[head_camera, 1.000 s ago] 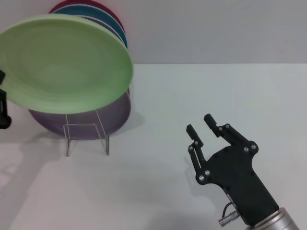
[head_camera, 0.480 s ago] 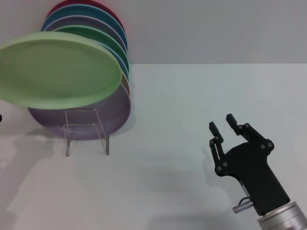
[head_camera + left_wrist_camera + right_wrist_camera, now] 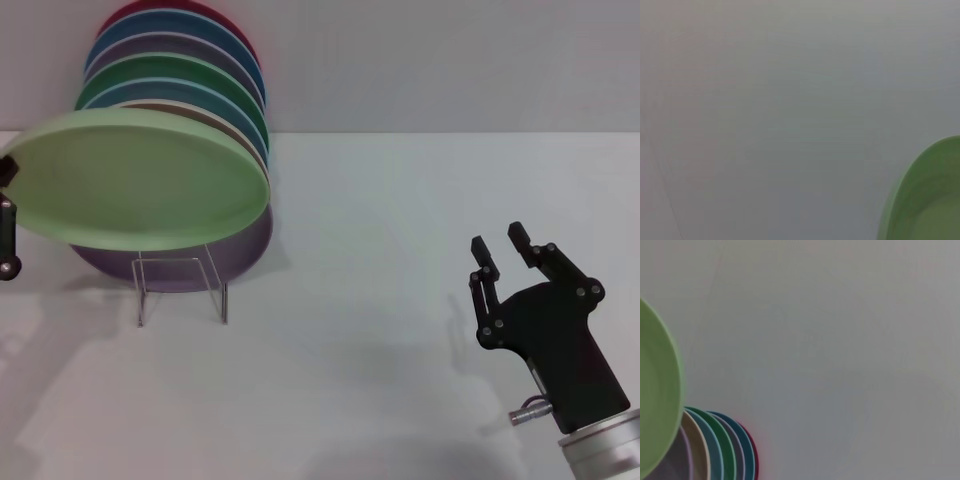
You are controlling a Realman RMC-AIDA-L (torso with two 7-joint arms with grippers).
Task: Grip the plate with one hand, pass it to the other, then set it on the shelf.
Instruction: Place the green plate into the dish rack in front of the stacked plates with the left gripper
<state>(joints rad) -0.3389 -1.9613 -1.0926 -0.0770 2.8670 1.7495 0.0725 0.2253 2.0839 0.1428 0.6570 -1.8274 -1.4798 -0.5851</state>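
The light mint-green plate hangs in the air, nearly upright, just above the metal wire shelf and in front of the plates that stand in it. My left gripper is at the picture's left edge and is shut on the plate's left rim; most of the hand is out of view. The plate's rim also shows in the left wrist view and the right wrist view. My right gripper is open and empty, low at the right, well apart from the plate.
Several plates lean in the shelf behind the held one: a lilac-purple plate in front, then a darker green plate, blue ones and a red one at the back. The white table meets a grey wall behind.
The mint-green plate has come down and a little to the right, toward the shelf, uncovering the stacked plates behind. My right gripper has drawn back to the right, still open.
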